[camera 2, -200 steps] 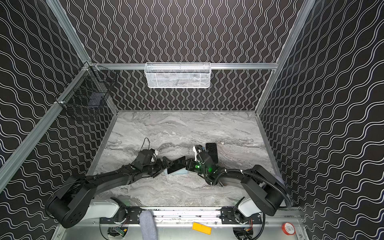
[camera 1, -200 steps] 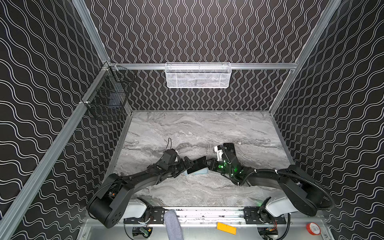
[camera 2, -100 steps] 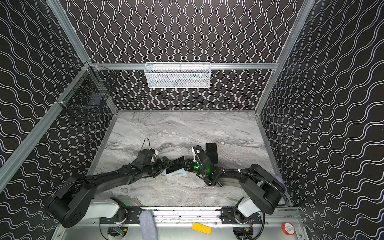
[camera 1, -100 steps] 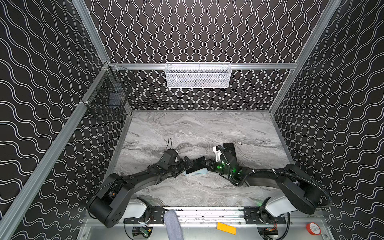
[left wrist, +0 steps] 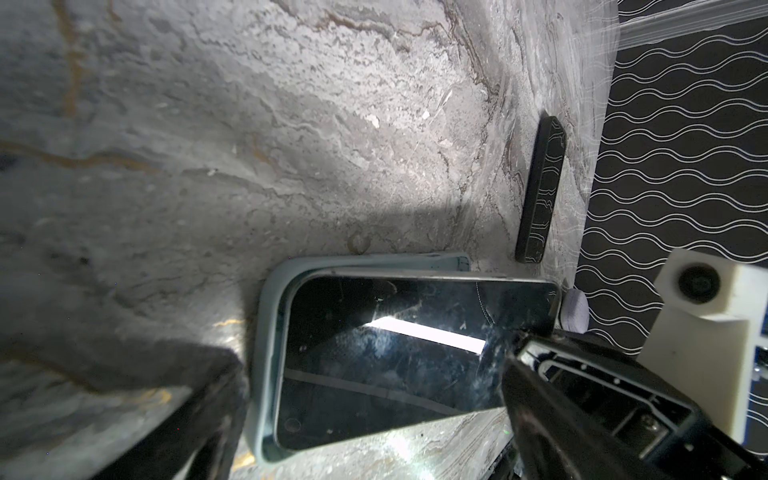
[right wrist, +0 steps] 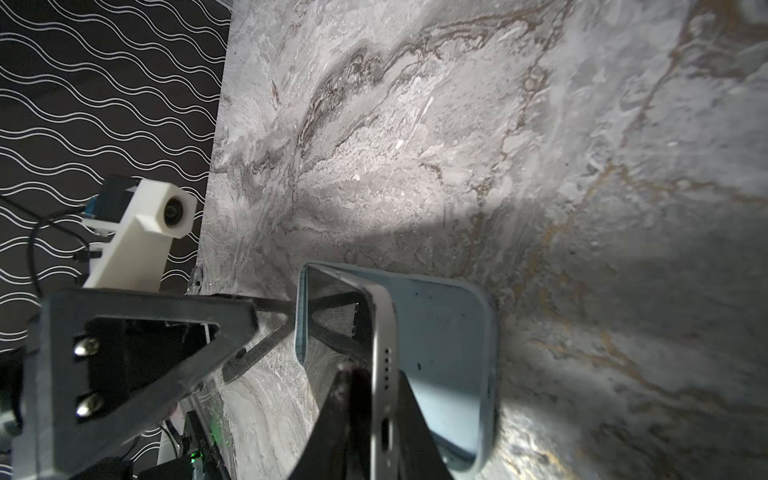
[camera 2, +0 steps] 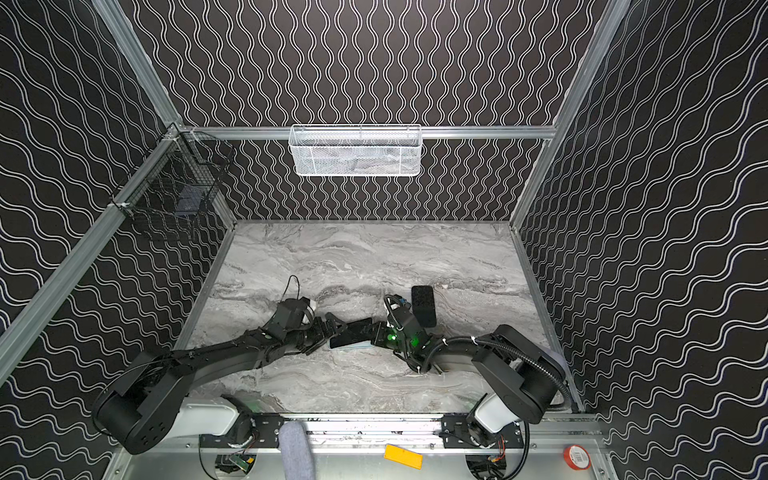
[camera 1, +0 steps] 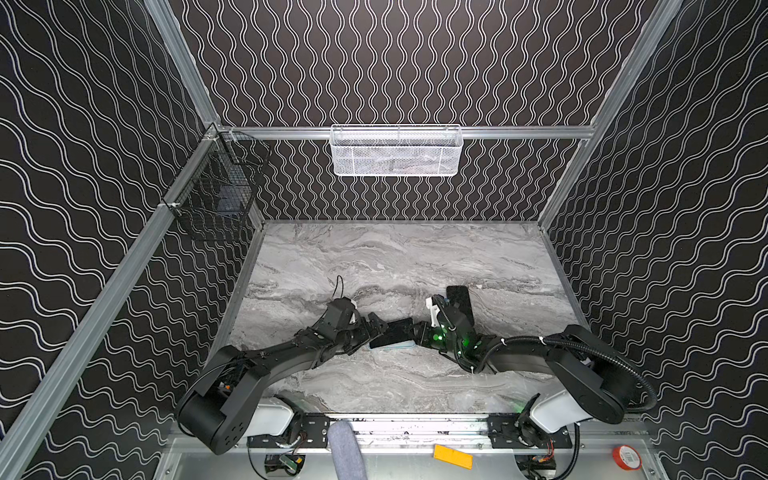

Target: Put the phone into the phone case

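The phone (camera 1: 392, 332) (camera 2: 353, 332) is black with a dark glass screen (left wrist: 395, 353). It lies tilted, with one end inside the light blue phone case (camera 1: 395, 346) (left wrist: 266, 332) (right wrist: 453, 353) on the marble table. My right gripper (camera 1: 417, 336) (camera 2: 376, 333) (right wrist: 380, 399) is shut on the phone's raised end, where the port and speaker holes show (right wrist: 384, 365). My left gripper (camera 1: 376, 330) (camera 2: 332, 328) (left wrist: 372, 374) stands open, its fingers (left wrist: 199, 415) either side of the case's other end.
A flat black slab (camera 1: 459, 301) (camera 2: 424, 305) (left wrist: 540, 187) lies on the table just behind the right wrist. A white mesh basket (camera 1: 395, 151) hangs on the back wall. A black wire basket (camera 1: 216, 199) hangs on the left wall. Patterned walls close three sides.
My right gripper has edged slightly left with the phone's end. The left arm and the case have stayed put.
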Controlling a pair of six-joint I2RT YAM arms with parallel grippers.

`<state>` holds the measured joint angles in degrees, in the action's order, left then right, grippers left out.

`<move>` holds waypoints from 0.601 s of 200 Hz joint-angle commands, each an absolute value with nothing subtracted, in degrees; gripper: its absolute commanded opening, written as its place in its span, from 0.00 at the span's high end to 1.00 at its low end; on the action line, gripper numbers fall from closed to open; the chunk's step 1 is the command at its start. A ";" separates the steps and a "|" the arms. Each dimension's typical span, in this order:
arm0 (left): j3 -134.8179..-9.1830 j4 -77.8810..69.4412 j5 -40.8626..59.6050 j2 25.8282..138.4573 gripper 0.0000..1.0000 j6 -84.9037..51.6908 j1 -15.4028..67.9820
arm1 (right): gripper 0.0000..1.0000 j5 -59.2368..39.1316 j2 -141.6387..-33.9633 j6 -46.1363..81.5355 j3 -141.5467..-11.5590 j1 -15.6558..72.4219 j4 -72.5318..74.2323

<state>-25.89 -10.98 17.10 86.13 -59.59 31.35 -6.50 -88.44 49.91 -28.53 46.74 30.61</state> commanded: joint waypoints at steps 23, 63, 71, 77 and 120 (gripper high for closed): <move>-25.73 -12.02 18.08 86.85 0.02 -59.29 31.45 | 0.81 -5.72 -89.87 47.59 -28.96 47.65 24.52; -25.49 -11.69 17.85 86.31 0.01 -59.07 31.42 | 0.80 -5.63 -90.13 47.48 -29.17 47.99 24.53; -25.58 -11.61 17.76 86.19 0.02 -59.13 31.39 | 0.80 -5.77 -90.26 47.46 -29.26 48.02 24.55; -25.49 -11.58 17.75 86.22 0.02 -59.11 31.46 | 0.80 -5.80 -90.41 47.46 -29.27 48.08 24.52; -25.32 -11.35 17.60 85.73 0.02 -59.16 31.40 | 0.75 -5.28 -90.44 47.13 -29.00 48.32 24.54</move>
